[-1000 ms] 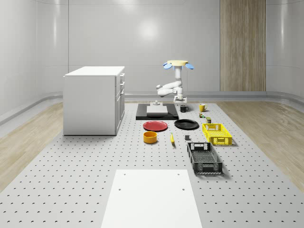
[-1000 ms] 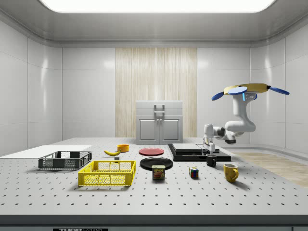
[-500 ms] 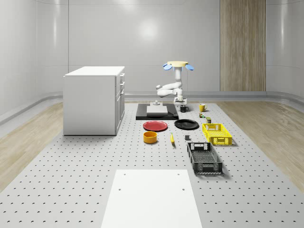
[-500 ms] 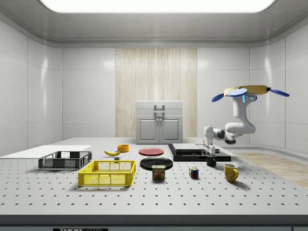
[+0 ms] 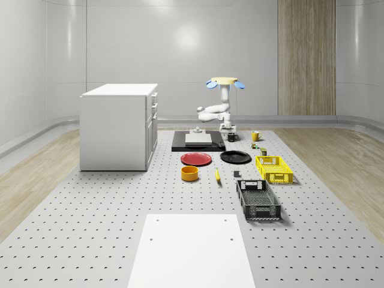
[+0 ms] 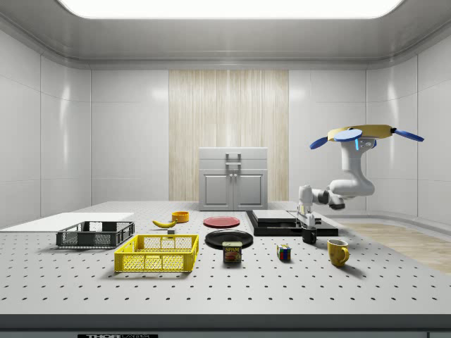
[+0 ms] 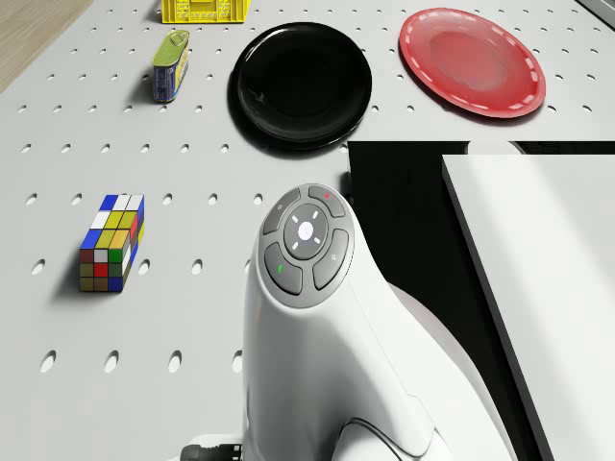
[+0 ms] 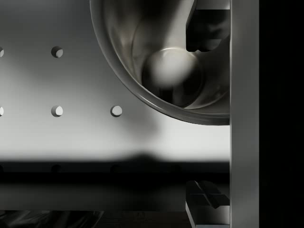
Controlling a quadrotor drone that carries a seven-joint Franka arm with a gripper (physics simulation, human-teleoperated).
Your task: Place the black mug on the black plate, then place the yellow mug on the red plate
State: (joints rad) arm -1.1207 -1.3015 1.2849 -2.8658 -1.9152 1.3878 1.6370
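Note:
The black mug (image 5: 231, 137) (image 6: 309, 237) stands on the table beside the black platform. My gripper (image 6: 308, 227) (image 5: 230, 132) hangs right over it, open. In the wrist view the mug's hollow (image 8: 166, 66) lies close below, with one fingertip (image 8: 206, 28) over its inside and the other outside its rim. The drone (image 5: 225, 81) (image 6: 363, 131) hovers above the table's far end. A yellow mug (image 5: 255, 135) (image 6: 337, 251) stands apart from the black one. The black plate (image 5: 235, 157) (image 7: 305, 83) and red plate (image 5: 197, 159) (image 7: 472, 61) lie side by side, bare.
A Rubik's cube (image 7: 112, 242) and a can (image 7: 171, 65) sit near the plates. A yellow crate (image 5: 273, 168), a black crate (image 5: 258, 199), an orange bowl (image 5: 189, 173) and a banana (image 5: 217, 175) lie nearer. A white cabinet (image 5: 120, 126) stands at the whole-scene view's left.
The arm has lowered the gripper from a little above the black mug down onto it. The mugs and plates have not moved.

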